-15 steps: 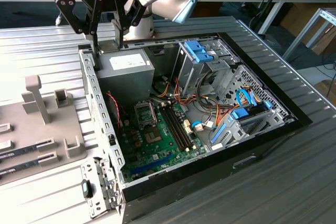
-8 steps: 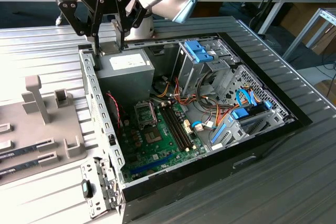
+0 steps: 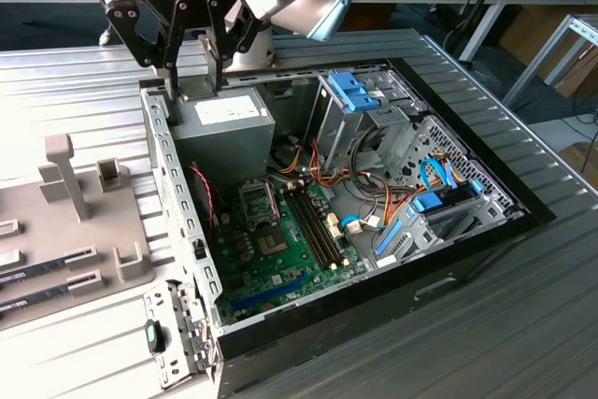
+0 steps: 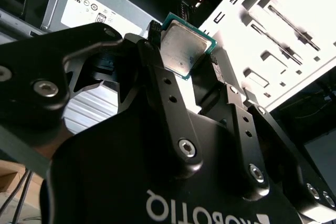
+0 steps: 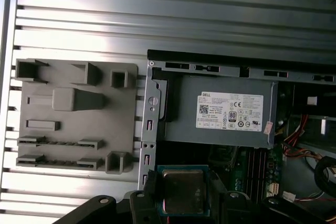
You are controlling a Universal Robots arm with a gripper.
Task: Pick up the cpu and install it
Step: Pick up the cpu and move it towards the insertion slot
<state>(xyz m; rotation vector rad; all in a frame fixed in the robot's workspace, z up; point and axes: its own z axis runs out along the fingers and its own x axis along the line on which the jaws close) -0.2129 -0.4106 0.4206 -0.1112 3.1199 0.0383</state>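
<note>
Cpu (image 4: pixel 185 48), one, in one claw (image 3: pixel 194 86)

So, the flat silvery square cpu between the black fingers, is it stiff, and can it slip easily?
The silvery-grey flat square cpu looks rigid: held by its edges between the black fingers, it shows no bend. Its thin edges and smooth metal top suggest it could slip or tilt under a loose grip.

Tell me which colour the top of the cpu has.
The cpu top is silvery-grey; the second wrist view shows it best.
</note>
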